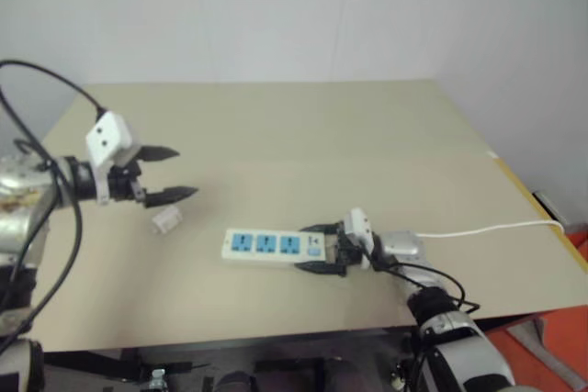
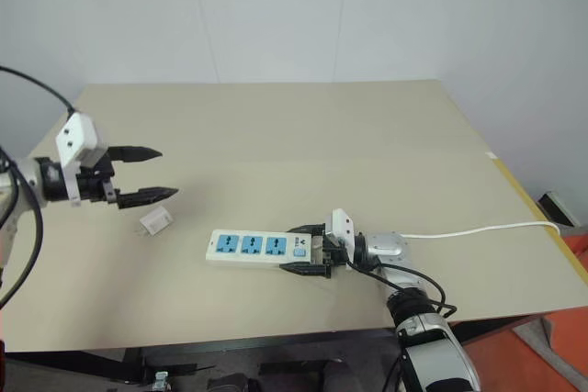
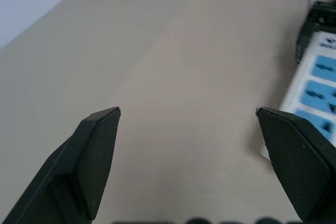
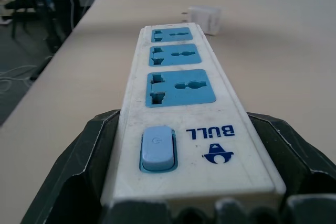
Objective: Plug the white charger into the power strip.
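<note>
The power strip [image 1: 266, 245] lies flat near the table's front edge, its three blue socket faces up. My right gripper [image 1: 310, 248] is shut on its switch end; the right wrist view shows one black finger [image 4: 86, 169] against each long side of the power strip [image 4: 181, 85]. The white charger [image 1: 166, 219] lies loose on the table just left of the strip's far end, and shows beyond the strip as the white charger [image 4: 205, 17]. My left gripper [image 1: 186, 172] hangs open and empty above the table, a little above the charger and pointing right. The strip's edge [image 3: 315, 90] is beside one left finger [image 3: 97, 153].
The strip's thin white cord [image 1: 478, 229] runs right to the table's edge. The tan table [image 1: 303, 135] stretches back to a white wall. Orange floor [image 1: 551, 355] lies beyond the front right corner. Black cables [image 1: 55, 80] loop off my left arm.
</note>
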`<control>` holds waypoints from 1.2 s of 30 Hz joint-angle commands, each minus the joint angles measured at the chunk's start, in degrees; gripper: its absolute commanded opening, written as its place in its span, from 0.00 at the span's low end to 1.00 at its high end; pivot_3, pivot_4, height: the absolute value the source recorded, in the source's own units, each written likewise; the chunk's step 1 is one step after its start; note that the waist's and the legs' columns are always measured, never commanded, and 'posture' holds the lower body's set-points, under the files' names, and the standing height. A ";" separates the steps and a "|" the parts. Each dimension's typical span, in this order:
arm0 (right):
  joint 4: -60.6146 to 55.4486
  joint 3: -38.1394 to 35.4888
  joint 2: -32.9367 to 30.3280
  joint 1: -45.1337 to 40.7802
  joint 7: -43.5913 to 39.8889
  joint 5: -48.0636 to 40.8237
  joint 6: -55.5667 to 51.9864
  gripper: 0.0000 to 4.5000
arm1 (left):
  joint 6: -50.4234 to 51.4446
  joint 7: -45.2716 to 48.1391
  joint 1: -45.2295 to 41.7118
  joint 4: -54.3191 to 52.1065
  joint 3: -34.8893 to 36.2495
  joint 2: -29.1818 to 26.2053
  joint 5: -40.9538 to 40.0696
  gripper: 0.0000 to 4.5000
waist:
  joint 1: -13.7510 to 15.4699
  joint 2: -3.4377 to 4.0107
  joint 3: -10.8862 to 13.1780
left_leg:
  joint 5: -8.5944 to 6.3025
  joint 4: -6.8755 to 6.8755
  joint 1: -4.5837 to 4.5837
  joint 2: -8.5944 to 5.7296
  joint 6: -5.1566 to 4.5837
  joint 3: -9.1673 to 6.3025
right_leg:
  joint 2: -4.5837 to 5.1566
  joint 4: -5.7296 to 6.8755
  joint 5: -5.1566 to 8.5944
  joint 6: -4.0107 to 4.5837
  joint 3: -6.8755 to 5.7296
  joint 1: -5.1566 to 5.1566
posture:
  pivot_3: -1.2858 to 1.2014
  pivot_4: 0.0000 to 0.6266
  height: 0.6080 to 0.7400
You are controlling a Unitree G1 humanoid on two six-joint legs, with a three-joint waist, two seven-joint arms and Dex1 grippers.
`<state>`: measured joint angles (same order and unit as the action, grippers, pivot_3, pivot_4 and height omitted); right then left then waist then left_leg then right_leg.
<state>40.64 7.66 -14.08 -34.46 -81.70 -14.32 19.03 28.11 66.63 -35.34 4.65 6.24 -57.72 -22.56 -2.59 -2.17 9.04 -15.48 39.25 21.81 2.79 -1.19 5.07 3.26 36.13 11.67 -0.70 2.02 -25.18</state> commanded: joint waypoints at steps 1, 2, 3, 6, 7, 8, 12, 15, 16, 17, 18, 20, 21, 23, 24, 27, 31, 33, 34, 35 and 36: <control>-0.24 1.06 1.00 -1.34 -2.59 -0.29 0.13 0.76 | 9.00 -1.68 -7.84 -1.30 -3.08 -1.64 0.88 1.00 | 0.13 -0.01 0.01 | 0.00 0.00 0.02 0.00 0.00 -0.01 | -0.01 0.00 0.00 0.00 -0.01 0.00 | 0.52 0.24 1.00; 0.08 1.45 1.18 -1.27 -2.79 0.03 0.38 0.76 | 11.26 -0.44 -10.48 -2.01 -5.19 -2.29 1.29 1.00 | 0.15 -0.02 0.01 | 0.00 0.00 0.03 0.00 0.00 -0.02 | -0.01 0.00 0.00 0.00 -0.01 -0.01 | 0.52 0.24 1.00; 0.33 1.68 1.42 -1.14 -2.82 0.32 0.66 0.76 | 13.71 0.06 -13.10 -2.49 -7.28 -2.67 2.05 1.00 | 0.13 -0.02 0.01 | 0.00 0.00 0.05 -0.01 0.01 -0.02 | -0.01 0.00 0.00 -0.01 -0.01 -0.01 | 0.52 0.24 1.00; 0.60 2.15 2.03 -0.52 -2.95 0.80 1.02 0.76 | 23.55 -0.35 -22.95 -1.44 -16.10 -2.32 6.84 1.00 | 0.18 -0.03 0.02 | 0.00 0.01 0.13 -0.03 0.01 -0.03 | -0.01 -0.02 0.00 -0.02 -0.01 -0.06 | 0.52 0.24 1.00; 0.56 2.26 2.13 -0.29 -2.87 0.92 1.12 0.76 | 26.76 -0.98 -26.24 -0.66 -19.64 -1.86 9.29 1.00 | 0.23 -0.04 0.03 | 0.00 0.01 0.12 -0.05 0.01 -0.02 | -0.01 -0.01 0.00 -0.03 0.00 -0.06 | 0.52 0.24 1.00; 0.40 2.41 2.17 -0.02 -2.87 1.03 1.13 0.76 | 30.19 -2.39 -29.54 0.79 -22.04 -0.65 11.03 1.00 | 0.27 -0.04 0.03 | 0.01 0.04 0.16 -0.05 0.02 -0.06 | -0.02 -0.01 0.01 -0.04 -0.03 -0.06 | 0.52 0.24 1.00; -0.49 2.88 2.03 0.94 -3.04 1.53 1.10 0.76 | 43.56 -3.18 -42.14 10.86 -31.46 4.80 14.56 1.00 | 0.14 -0.05 0.03 | 0.02 0.06 0.08 -0.08 0.03 -0.08 | -0.02 0.05 0.01 -0.06 0.02 -0.04 | 0.52 0.24 1.00; -1.11 3.09 1.90 1.29 -3.01 1.59 0.86 0.76 | 47.60 8.62 -51.44 20.15 -47.74 5.54 16.89 1.00 | -0.13 -0.04 0.05 | 0.02 0.03 0.07 -0.08 0.03 -0.09 | -0.08 0.09 0.02 -0.07 0.10 -0.10 | 0.52 0.24 1.00; -1.37 3.11 1.87 1.43 -2.92 1.54 0.78 0.76 | 46.68 10.82 -53.38 22.86 -52.09 6.22 18.70 1.00 | -0.18 -0.03 0.06 | 0.02 0.01 0.11 -0.09 0.03 -0.09 | -0.10 0.08 0.03 -0.09 0.12 -0.14 | 0.52 0.24 1.00; -1.69 3.15 1.82 1.61 -2.87 1.48 0.68 0.76 | 46.18 11.99 -55.24 26.73 -55.46 7.77 20.38 1.00 | -0.11 -0.02 0.06 | 0.02 -0.01 0.11 -0.08 0.03 -0.10 | -0.12 0.06 0.03 -0.09 0.12 -0.15 | 0.52 0.24 1.00; -1.98 3.16 1.79 1.78 -2.80 1.41 0.57 0.76 | 44.50 13.14 -56.54 30.41 -57.88 9.17 22.17 1.00 | 0.03 -0.02 0.06 | 0.02 -0.02 0.10 -0.08 0.04 -0.10 | -0.13 0.07 0.05 -0.09 0.13 -0.15 | 0.52 0.24 1.00; -2.49 3.21 1.75 2.29 -2.55 1.38 0.52 0.76 | 40.56 15.73 -57.92 37.39 -60.39 11.67 24.76 1.00 | 0.03 -0.03 0.07 | 0.02 -0.01 0.13 -0.08 0.04 -0.10 | -0.12 0.05 0.05 -0.09 0.12 -0.15 | 0.52 0.24 1.00; -2.67 3.23 1.71 2.42 -2.49 1.37 0.45 0.76 | 38.96 16.62 -58.28 39.91 -60.86 12.58 25.82 1.00 | 0.02 -0.04 0.07 | 0.02 -0.01 0.13 -0.08 0.04 -0.08 | -0.11 0.06 0.05 -0.09 0.16 -0.17 | 0.52 0.24 1.00; -3.03 3.27 1.67 2.86 -2.11 1.51 0.49 0.76 | 36.50 17.55 -58.22 45.37 -61.20 14.61 27.93 1.00 | 0.00 -0.07 0.09 | 0.02 0.00 0.19 -0.08 0.04 -0.08 | -0.11 0.06 0.04 -0.09 0.16 -0.22 | 0.52 0.24 1.00; -3.35 3.28 1.70 3.11 -1.88 1.53 0.39 0.76 | 34.86 18.38 -57.83 47.47 -61.29 15.32 28.92 1.00 | 0.00 -0.07 0.09 | 0.02 -0.01 0.21 -0.08 0.04 -0.08 | -0.11 0.06 0.04 -0.08 0.16 -0.25 | 0.52 0.24 1.00; -4.62 3.37 1.69 3.92 -1.36 1.47 -0.17 0.76 | 30.27 19.71 -56.57 53.10 -61.39 17.76 32.24 1.00 | 0.08 -0.10 0.11 | 0.02 0.00 0.31 -0.08 0.04 -0.08 | -0.11 0.03 0.04 -0.08 0.16 -0.32 | 0.52 0.24 1.00; -5.34 3.45 1.54 4.20 -1.05 1.49 -0.74 0.76 | 24.61 18.34 -55.21 59.25 -60.02 20.86 36.40 1.00 | 0.15 -0.17 0.15 | 0.02 0.01 0.37 -0.10 0.03 -0.09 | -0.07 -0.01 0.04 -0.09 0.15 -0.32 | 0.52 0.24 1.00; -5.56 3.50 1.50 4.22 -0.86 1.52 -1.05 0.76 | 21.70 17.52 -54.07 61.60 -59.66 22.25 38.49 1.00 | 0.08 -0.17 0.15 | 0.02 0.02 0.36 -0.12 0.03 -0.10 | -0.05 -0.01 0.04 -0.09 0.16 -0.31 | 0.52 0.24 1.00; -5.61 3.54 1.53 4.17 -0.75 1.55 -1.16 0.76 | 20.83 17.54 -53.89 62.50 -59.32 22.71 39.35 1.00 | 0.05 -0.18 0.15 | 0.02 0.02 0.35 -0.12 0.03 -0.10 | -0.05 0.00 0.04 -0.09 0.17 -0.32 | 0.52 0.24 1.00; -5.88 3.60 1.52 4.27 -0.63 1.54 -1.31 0.76 | 20.05 17.85 -53.45 63.06 -59.17 23.21 40.23 1.00 | 0.05 -0.20 0.17 | 0.02 0.02 0.35 -0.11 0.03 -0.10 | -0.06 0.02 0.04 -0.09 0.16 -0.33 | 0.52 0.24 1.00; -6.11 3.64 1.53 4.35 -0.49 1.54 -1.44 0.76 | 19.17 18.43 -53.02 63.44 -59.08 23.60 41.15 1.00 | 0.05 -0.22 0.18 | 0.02 0.02 0.37 -0.11 0.03 -0.11 | -0.07 0.04 0.03 -0.08 0.16 -0.36 | 0.52 0.24 1.00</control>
<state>35.58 10.52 -12.74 -30.82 -82.21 -12.62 18.42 48.96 84.54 -87.68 67.20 -53.85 -34.00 16.05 -2.54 -2.39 9.22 -15.46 39.27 22.19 2.68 -1.16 4.96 3.19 36.19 11.71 -0.79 2.18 -25.55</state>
